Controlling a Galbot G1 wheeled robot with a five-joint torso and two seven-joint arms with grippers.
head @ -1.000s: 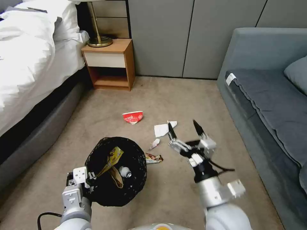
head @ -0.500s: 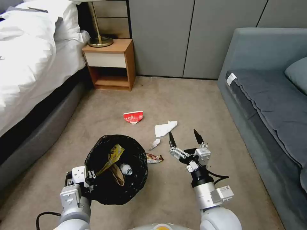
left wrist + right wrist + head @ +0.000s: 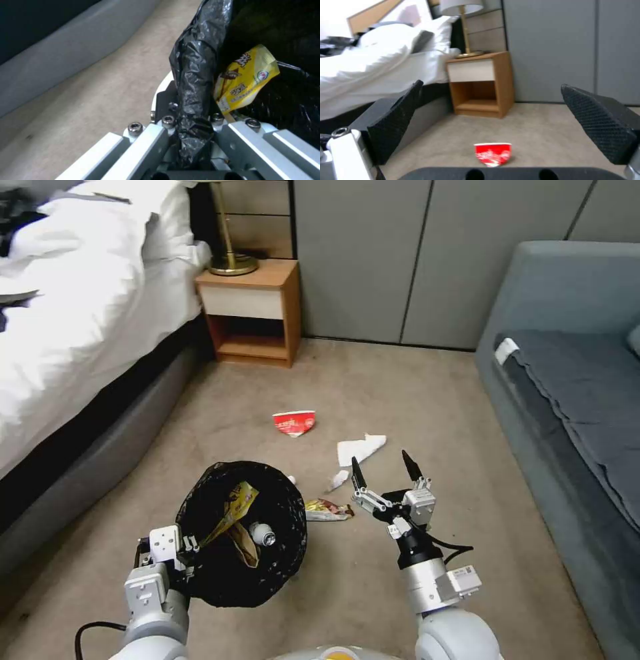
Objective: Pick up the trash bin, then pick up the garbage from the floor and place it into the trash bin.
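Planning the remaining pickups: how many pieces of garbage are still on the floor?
5: crushed red cup farthest out, white tissue, small white scrap nearer, brown wrapper beside the trash bin, small white piece peeking out at its far right rim. More may hide behind the bin.

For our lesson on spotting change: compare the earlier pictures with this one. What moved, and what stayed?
The right hand drew back toward the robot, lower and open, holding nothing. The head camera swung left, so the room shifts right. The left hand stays clamped on the trash bin; the floor litter lies unmoved.
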